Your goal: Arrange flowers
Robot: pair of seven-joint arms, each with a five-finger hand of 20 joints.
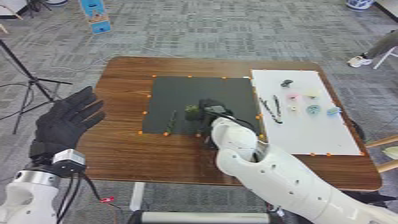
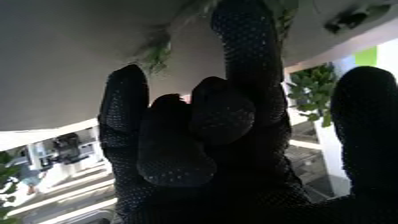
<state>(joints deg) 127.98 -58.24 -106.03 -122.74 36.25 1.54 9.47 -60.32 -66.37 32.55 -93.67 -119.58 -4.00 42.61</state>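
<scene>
1. Brown wooden table [image 1: 120,162], with a black mat [image 1: 162,107] and a white sheet [image 1: 293,137] side by side on top, orange markers along their edges.
2. Grey patterned carpet [image 1: 195,30] around it.
3. Black tripod [image 1: 34,79], left of the table.
4. Blue display stand [image 1: 95,15], beyond it.
5. Blue-and-white pot [image 1: 360,4], perhaps porcelain, far right.
6. Light wooden furniture legs [image 1: 384,141], right edge.

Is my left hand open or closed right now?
Open: in the head view the left hand has its fingers extended and slightly apart, not curled in.
</scene>
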